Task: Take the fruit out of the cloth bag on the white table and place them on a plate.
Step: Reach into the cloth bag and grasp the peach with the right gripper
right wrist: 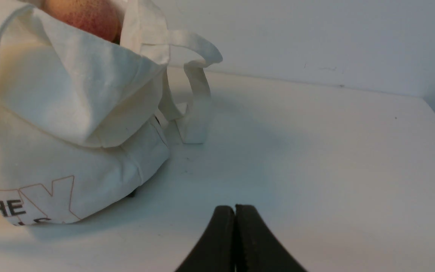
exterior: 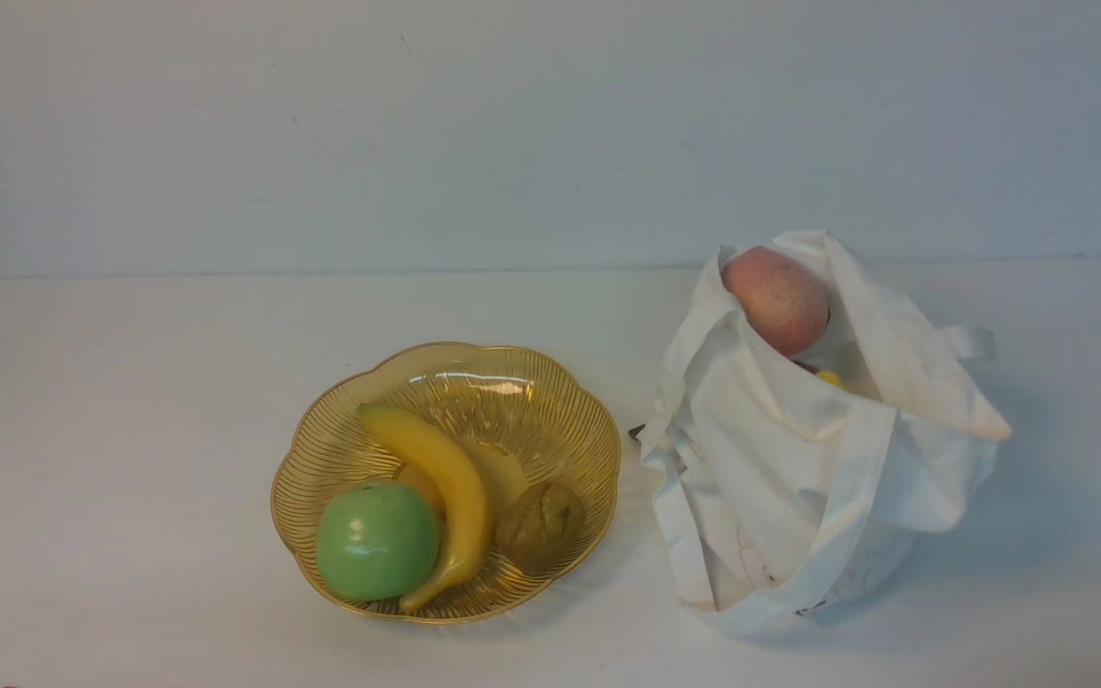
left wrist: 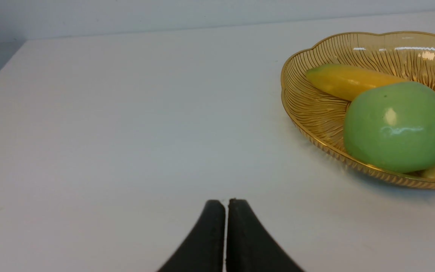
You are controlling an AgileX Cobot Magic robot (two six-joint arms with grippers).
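White table (exterior: 130, 430), pale wall behind. Arms: neither shows from the front; both grippers hang low over the tabletop.

- Left gripper (left wrist: 225, 202): fingers pressed together, empty.
- Right gripper (right wrist: 235, 207): likewise, near the cloth bag (exterior: 799, 478).
- One plate (exterior: 512, 392), holding one banana (exterior: 445, 478), one green apple (exterior: 377, 540) and one brown lump (exterior: 539, 526).
- One bag, upright, with one peach (exterior: 778, 298) in its open mouth.

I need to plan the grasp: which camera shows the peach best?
The front view: the peach shows nearly whole in the cloth bag's open mouth. The right wrist view crops it at the frame edge; the left wrist view misses it.
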